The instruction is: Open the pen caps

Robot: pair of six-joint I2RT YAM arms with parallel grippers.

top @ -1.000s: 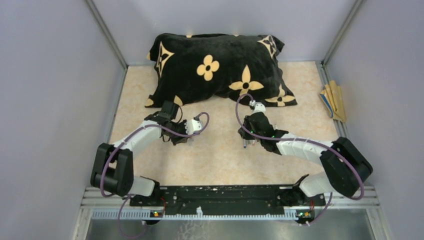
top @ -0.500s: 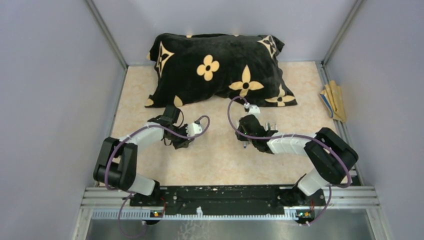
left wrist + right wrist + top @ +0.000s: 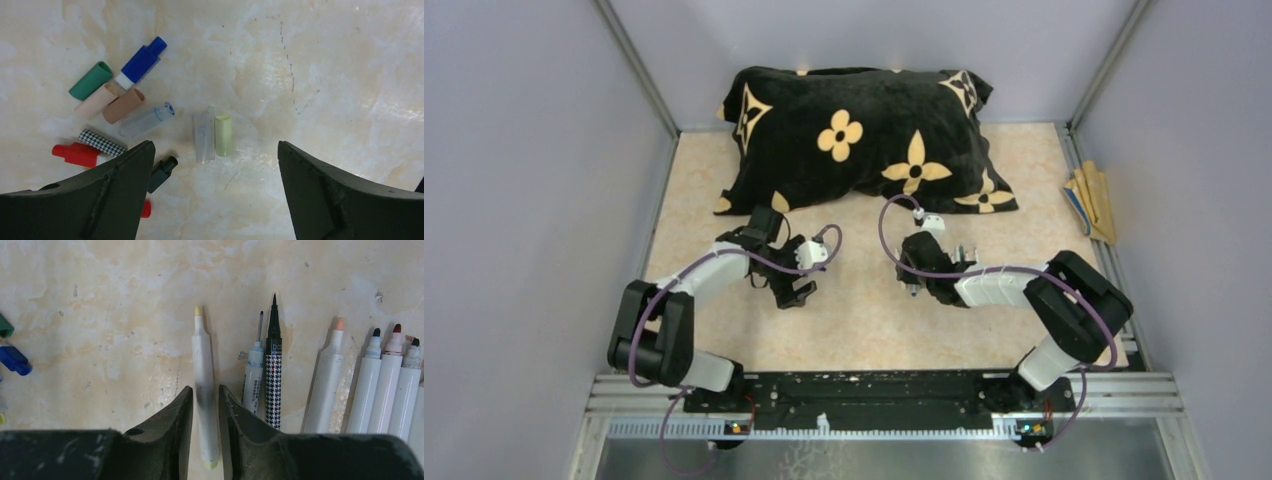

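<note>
Pen caps (image 3: 123,105) lie loose on the table (image 3: 350,75), mostly at ten o'clock of the wide-spread left gripper (image 3: 215,147); right gripper (image 3: 205,390) stands narrow about a yellow-tipped pen (image 3: 202,355), whether pinching it I cannot tell, other uncapped pens (image 3: 325,385) at three o'clock

Glossy marbled tabletop (image 3: 350,60), smooth plastic pen caps (image 3: 91,80), plush cloth pillow (image 3: 854,90)

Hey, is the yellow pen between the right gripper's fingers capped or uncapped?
Uncapped: the yellow pen shows its bare yellow nib at the far end, with no cap over it.
</note>
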